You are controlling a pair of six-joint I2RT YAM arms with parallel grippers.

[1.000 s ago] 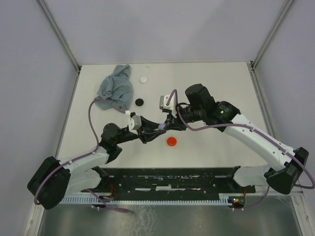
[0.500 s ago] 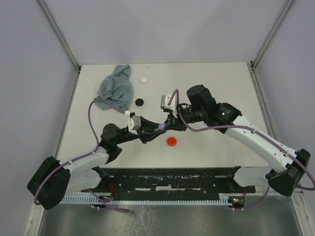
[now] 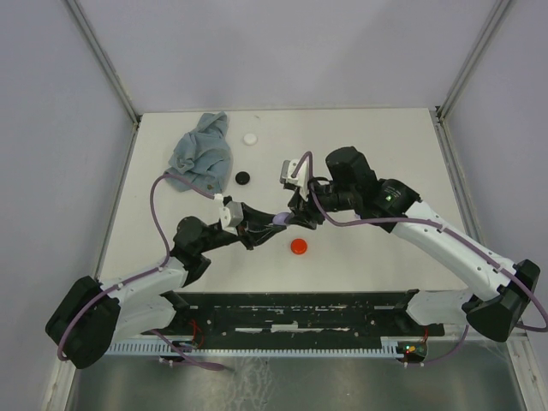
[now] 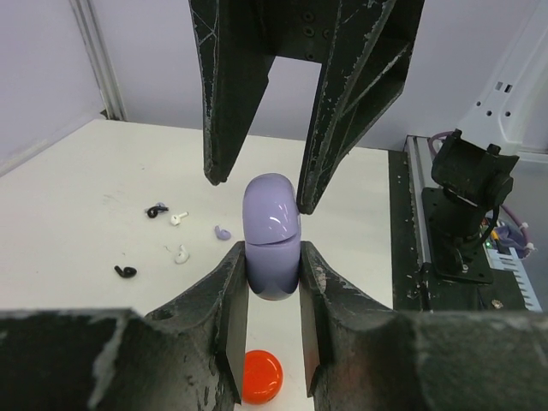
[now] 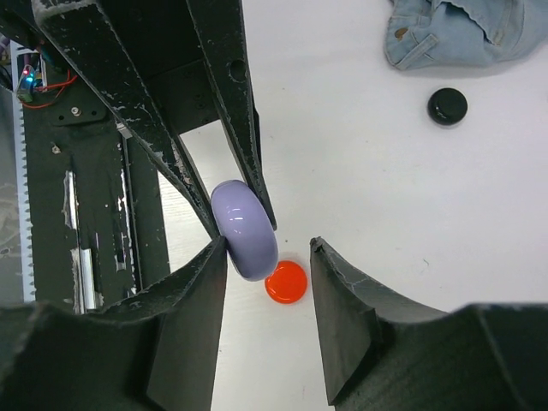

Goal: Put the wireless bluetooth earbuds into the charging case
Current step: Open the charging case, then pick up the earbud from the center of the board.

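I am clamping my left gripper (image 4: pixel 272 259) shut on the lavender charging case (image 4: pixel 271 231), its two fingers pressing against the lower half of the case from either side. The case is lying on its side between them, lifted off the table (image 3: pixel 368 154), with its rounded top sticking out past my fingertips.

I am holding my right gripper (image 5: pixel 267 250) over the top of the case with the jaws parted. One finger is sitting right against the case and the other is standing clear of it, with table showing through the gap. It is gripping nothing.

The earbuds (image 4: pixel 181 254) are lying loose on the table, not in the case. In my left wrist view they are scattered to the left of the case as small black, white and lavender bits, apart from one another. The lavender one is lying nearest the case.

A red disc (image 3: pixel 299 247) is resting on the table just beside the case, on the side toward my bases. A black disc (image 3: pixel 243 177) is lying farther from the case, toward the far left. Beyond the black disc, farther again from the case, a crumpled blue cloth (image 3: pixel 203 154) is lying with a white disc (image 3: pixel 249 138) just to its right.
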